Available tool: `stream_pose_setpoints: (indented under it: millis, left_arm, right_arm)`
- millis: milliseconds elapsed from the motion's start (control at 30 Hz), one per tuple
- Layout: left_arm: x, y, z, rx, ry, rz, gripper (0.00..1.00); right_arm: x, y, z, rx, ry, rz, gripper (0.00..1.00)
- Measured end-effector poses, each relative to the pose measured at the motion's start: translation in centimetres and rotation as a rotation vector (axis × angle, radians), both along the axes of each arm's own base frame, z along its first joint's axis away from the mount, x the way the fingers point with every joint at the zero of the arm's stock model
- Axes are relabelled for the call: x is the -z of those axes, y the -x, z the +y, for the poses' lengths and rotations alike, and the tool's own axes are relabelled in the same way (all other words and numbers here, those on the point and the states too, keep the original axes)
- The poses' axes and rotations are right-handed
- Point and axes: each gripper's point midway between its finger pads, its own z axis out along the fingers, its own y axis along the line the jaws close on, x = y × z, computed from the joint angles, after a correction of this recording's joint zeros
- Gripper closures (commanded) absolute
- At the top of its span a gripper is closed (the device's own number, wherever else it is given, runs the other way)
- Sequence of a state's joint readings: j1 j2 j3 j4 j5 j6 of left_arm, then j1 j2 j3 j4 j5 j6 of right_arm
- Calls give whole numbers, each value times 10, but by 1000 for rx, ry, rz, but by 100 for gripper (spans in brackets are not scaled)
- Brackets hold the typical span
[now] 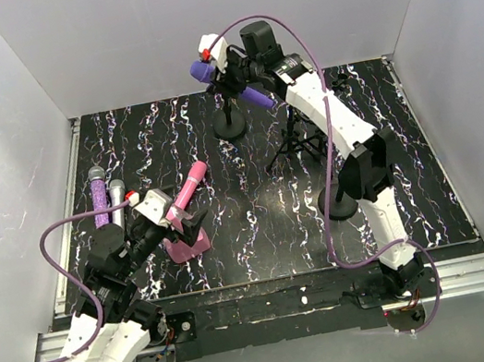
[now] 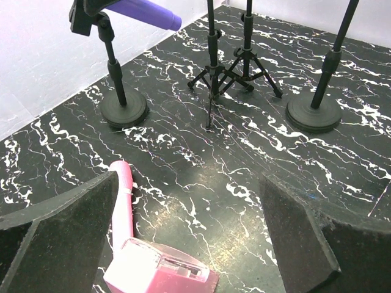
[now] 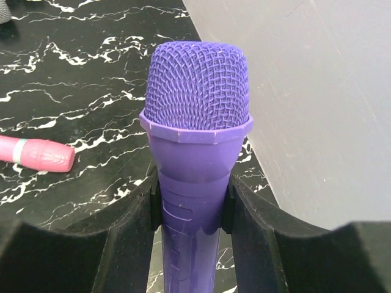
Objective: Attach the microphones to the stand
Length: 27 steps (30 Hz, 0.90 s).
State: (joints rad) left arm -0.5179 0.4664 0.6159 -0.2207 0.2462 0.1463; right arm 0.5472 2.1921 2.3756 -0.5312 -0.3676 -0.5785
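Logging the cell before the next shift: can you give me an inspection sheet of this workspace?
Surface: black marbled mat.
Job's things: plain purple microphone at the clip of the rear round-base stand; pink microphone, glittery purple microphone and silver-grey microphone lying on the mat; tripod stand and second round-base stand upright.
Clutter: pink wedge block.
Grippers: left gripper open near the block; right gripper shut on the plain purple microphone.
Cables: purple cables loop off both arms.
Surroundings: white walls.
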Motion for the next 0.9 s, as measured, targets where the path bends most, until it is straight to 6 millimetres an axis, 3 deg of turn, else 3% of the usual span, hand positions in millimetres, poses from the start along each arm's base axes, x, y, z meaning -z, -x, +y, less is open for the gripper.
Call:
stream_pose_setpoints:
  millis: [367, 567, 900]
  left_arm:
    - [4, 0, 0, 0, -11, 12, 2]
    - [4, 0, 0, 0, -11, 13, 2]
    - [4, 0, 0, 0, -11, 13, 2]
  right_arm:
    - [-5, -20, -1, 62, -38, -40, 32]
    - [-23, -34, -5, 97, -75, -109, 22]
    - [-28, -38, -7, 115, -94, -119, 18]
